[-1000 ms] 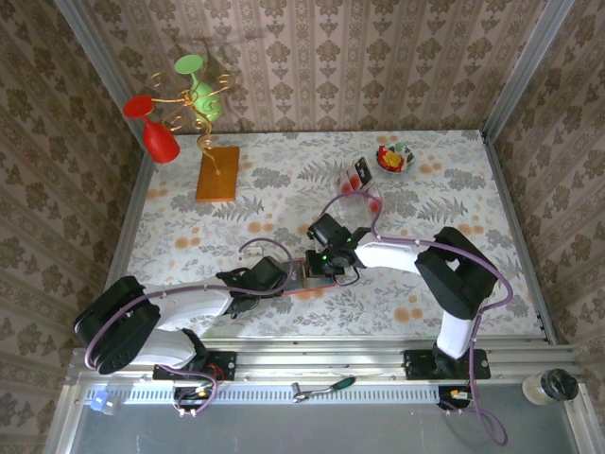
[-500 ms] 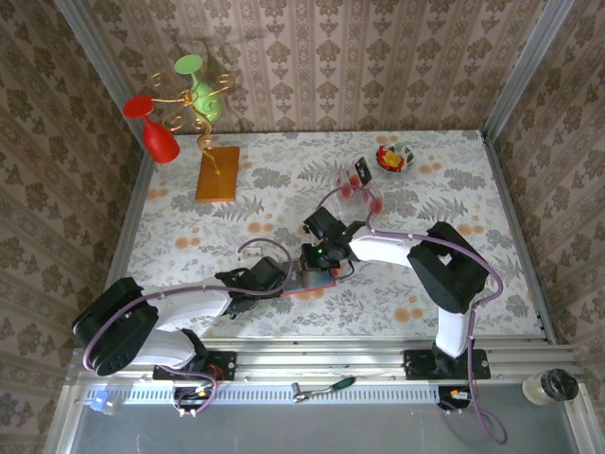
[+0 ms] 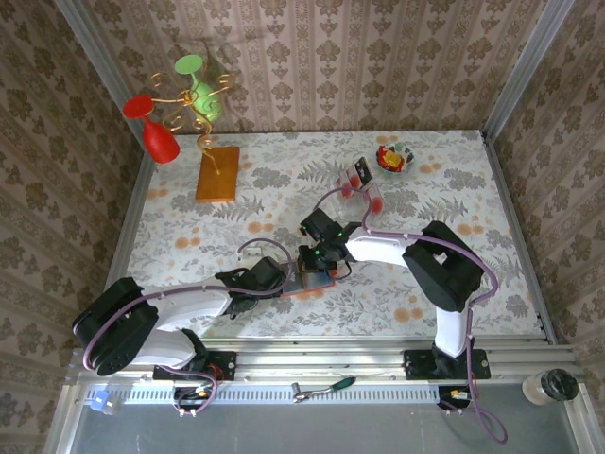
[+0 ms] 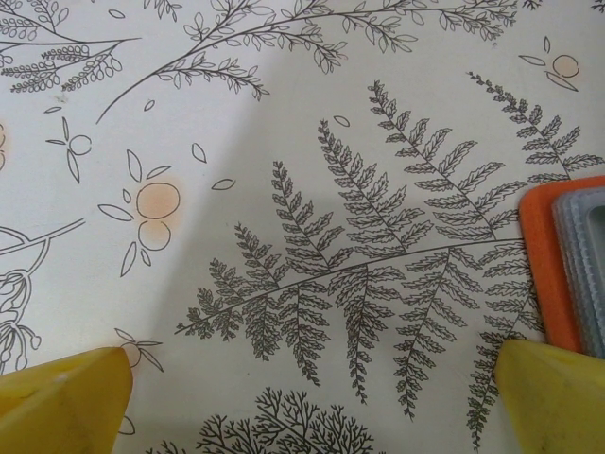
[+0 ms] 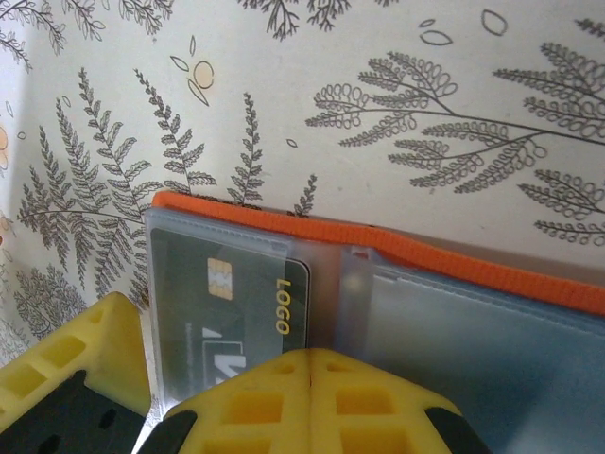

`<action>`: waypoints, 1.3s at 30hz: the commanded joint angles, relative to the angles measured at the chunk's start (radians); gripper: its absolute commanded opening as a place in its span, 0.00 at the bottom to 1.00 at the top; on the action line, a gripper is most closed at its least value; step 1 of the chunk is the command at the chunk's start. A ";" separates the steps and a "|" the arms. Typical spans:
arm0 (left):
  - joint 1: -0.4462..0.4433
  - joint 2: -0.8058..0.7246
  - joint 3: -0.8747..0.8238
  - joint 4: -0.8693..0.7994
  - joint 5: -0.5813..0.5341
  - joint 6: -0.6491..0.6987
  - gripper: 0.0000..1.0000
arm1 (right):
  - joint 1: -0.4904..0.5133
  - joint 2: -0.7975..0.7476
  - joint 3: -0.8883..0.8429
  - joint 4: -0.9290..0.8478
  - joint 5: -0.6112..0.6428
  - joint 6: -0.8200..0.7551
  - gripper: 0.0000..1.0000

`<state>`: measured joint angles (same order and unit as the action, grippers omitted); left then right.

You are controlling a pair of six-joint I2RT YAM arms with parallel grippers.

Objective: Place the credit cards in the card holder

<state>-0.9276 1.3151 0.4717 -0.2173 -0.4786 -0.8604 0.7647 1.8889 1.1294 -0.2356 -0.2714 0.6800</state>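
The worktop (image 3: 424, 313) wears a pale cloth printed with grey ferns and small orange fruit. It is boxed in by walls (image 3: 378, 66) papered in brown damask, with metal posts at the corners. At its far left corner an orange-brown flat board (image 3: 217, 173) carries a gold wire stand (image 3: 198, 118). A red plastic goblet (image 3: 156, 134) and a green plastic goblet (image 3: 198, 85) hang from the stand. On the metal rail below the near edge lie a small green-handled tool (image 3: 326, 386) and, far right, a dark-lidded jar (image 3: 548, 386).

The small orange-red folding card holder (image 5: 454, 267) lies open near the middle of the worktop, a little toward the near edge, with its grey-blue pockets facing up. From above, both arms cover most of it. The left gripper (image 4: 307, 397) hangs low over the cloth with its yellow fingertips spread wide and only cloth between them. Its right-hand tip stands just beside the holder's orange rim.

The right gripper (image 5: 312, 378) has its yellow fingers pressed together over the holder. They hide the lower part of a black card (image 5: 236, 303) that has a gold chip and the word LOGO. Whether they pinch that card cannot be told. The card sits in the translucent pocket at the left of the right wrist view.

Toward the far right, a clear plastic compartment tray (image 3: 367, 194) holds upright cards (image 3: 358, 173), black and pale pink with red round marks, too small to count. Right of it, a small round bowl (image 3: 395, 158) holds red and yellow bits too small to identify.
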 commanded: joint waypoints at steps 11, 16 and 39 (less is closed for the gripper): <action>0.052 -0.176 0.025 -0.094 0.003 0.032 1.00 | -0.042 -0.182 -0.025 -0.085 0.028 -0.033 0.09; 0.084 -0.253 0.031 -0.108 0.031 0.058 1.00 | -0.081 -0.261 -0.088 -0.130 0.081 -0.067 0.26; 0.107 -0.097 0.120 -0.008 0.144 0.127 1.00 | -0.107 -0.282 -0.194 -0.144 0.179 -0.131 0.60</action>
<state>-0.8284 1.2041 0.5659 -0.2417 -0.3553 -0.7551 0.6579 1.5841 0.9512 -0.3847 -0.1196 0.5701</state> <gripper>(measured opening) 0.999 0.607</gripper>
